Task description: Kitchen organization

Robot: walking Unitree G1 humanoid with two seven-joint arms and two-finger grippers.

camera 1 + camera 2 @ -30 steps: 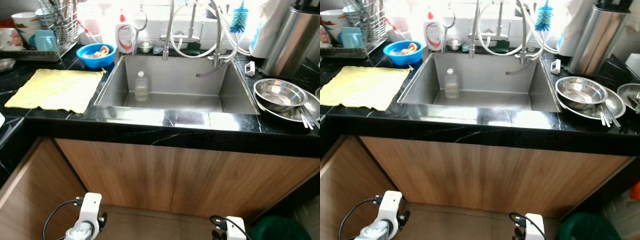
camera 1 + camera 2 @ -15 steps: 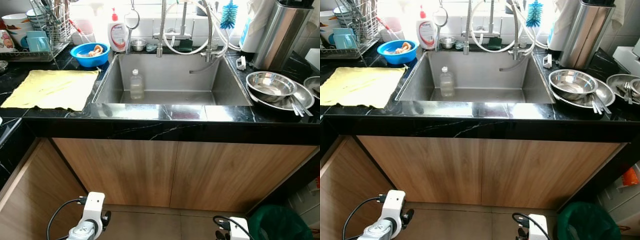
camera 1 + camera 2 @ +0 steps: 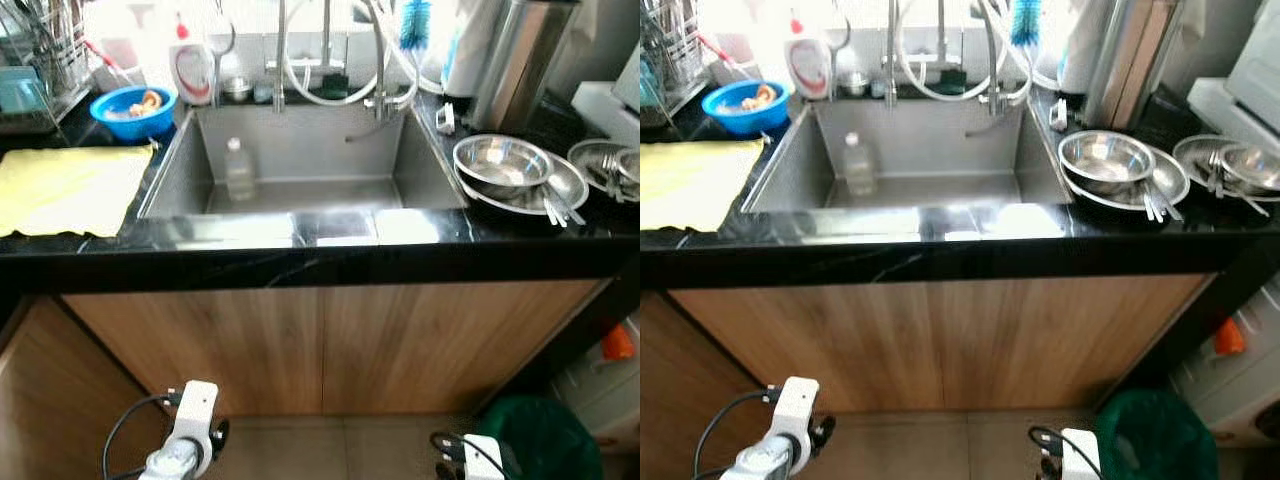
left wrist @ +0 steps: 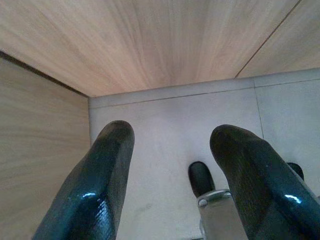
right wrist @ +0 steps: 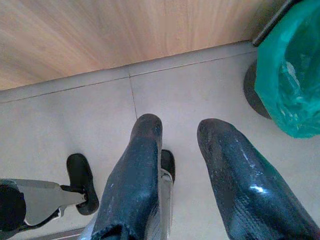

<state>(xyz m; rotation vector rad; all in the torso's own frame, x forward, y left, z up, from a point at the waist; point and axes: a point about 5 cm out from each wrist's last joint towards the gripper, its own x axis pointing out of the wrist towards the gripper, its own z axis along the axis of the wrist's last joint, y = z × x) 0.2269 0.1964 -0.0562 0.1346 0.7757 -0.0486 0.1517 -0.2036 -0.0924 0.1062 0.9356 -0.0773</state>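
A steel sink is set in a black counter straight ahead. A small clear plastic bottle stands upright in its basin. Stacked steel bowls with cutlery lie on the counter to the right, and a yellow cloth is spread out to the left. Both arms hang low in front of the wooden cabinet doors. My left gripper is open above the floor tiles with nothing between its fingers. My right gripper is also open and empty, near a green bin bag.
A blue bowl, a soap bottle and a dish rack stand at the back left. The faucet hoses, a blue brush and a tall steel canister line the back. More steel bowls lie far right. A green bin stands low right.
The whole picture has shifted left, bringing more of the right counter into view, so the camera has moved. Bottle, bowls and cloth stay put and both arms still hang low.
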